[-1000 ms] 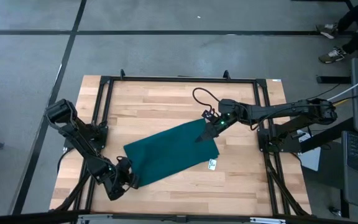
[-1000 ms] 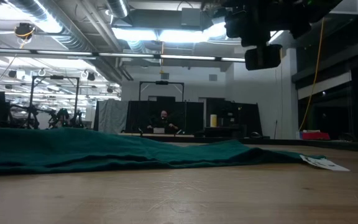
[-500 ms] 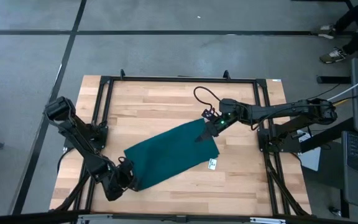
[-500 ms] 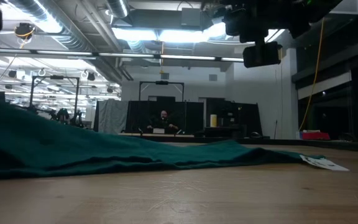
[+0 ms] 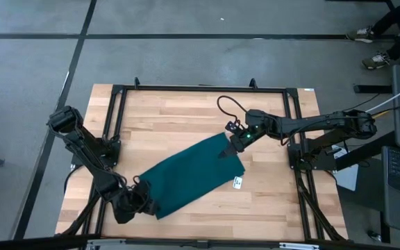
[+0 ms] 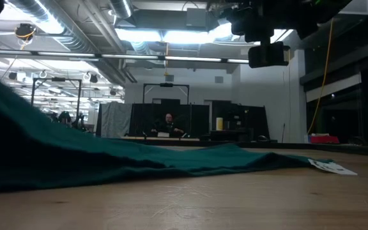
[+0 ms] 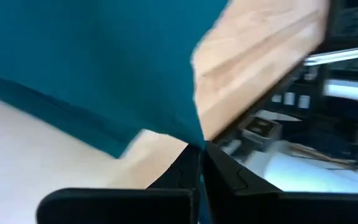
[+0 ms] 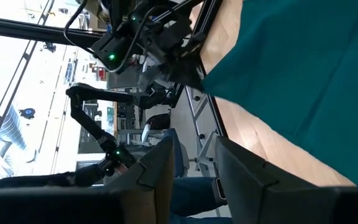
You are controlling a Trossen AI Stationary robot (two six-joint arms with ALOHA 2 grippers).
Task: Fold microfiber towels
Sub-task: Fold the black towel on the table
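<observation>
Teal microfiber towel [image 5: 189, 173] lies slantwise on the worktop [image 5: 179, 114]. Its lifted corner is pinched in the closed left pincer [image 5: 143, 200]. At the towel's opposite end the right pincer [image 5: 229, 148] hovers, fingers parted, gripping nothing.

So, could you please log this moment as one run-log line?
left gripper: shut on towel corner, lifted | right gripper: open, above far corner | tag: on table

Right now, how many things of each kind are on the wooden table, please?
Teal towel: 1
White tag: 1
Left gripper, shut on the towel's corner: 1
Right gripper, over the towel's other end: 1
Total: 4
</observation>
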